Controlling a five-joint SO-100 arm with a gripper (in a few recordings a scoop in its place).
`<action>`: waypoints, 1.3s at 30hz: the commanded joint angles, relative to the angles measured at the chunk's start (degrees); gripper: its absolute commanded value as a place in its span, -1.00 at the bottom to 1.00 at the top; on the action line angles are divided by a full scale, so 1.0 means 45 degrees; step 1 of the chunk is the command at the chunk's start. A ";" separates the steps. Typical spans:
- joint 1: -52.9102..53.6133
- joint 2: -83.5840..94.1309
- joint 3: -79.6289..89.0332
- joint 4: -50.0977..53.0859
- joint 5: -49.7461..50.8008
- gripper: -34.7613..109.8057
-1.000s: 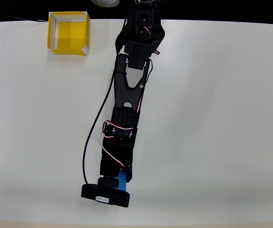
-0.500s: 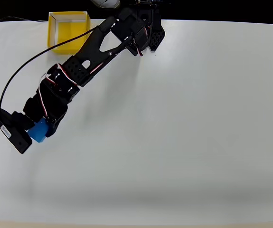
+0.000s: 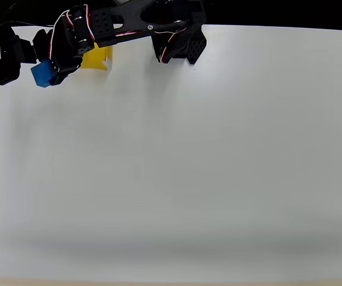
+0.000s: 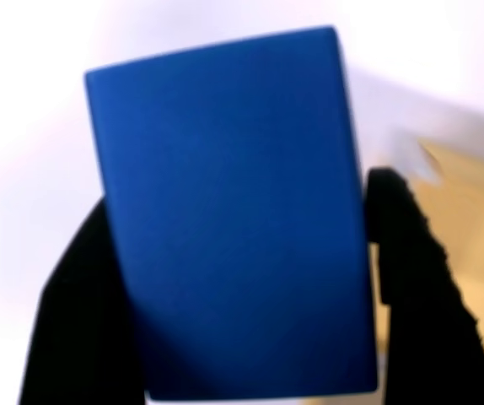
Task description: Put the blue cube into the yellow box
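Gripping blue cube (image 4: 225, 219) beside yellow box (image 3: 101, 58)

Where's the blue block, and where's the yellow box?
blue block (image 3: 40, 75): overhead view, its top face, held in the hand.
yellow box (image 3: 99, 58): overhead view, the corner poking out from under the arm.

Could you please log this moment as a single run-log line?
gripper: shut on cube | cube: held left of box in overhead view | box: partly under arm | drop: not yet done
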 commanded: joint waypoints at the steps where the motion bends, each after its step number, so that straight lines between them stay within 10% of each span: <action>1: 0.1328 0.2051 0.0000 0.0684 -0.0078 -0.41; 23: 0.3594 0.3984 0.5176 -0.0684 0.0059 -0.40; 39: 0.3809 0.4512 0.5840 -0.1426 -0.0137 -0.04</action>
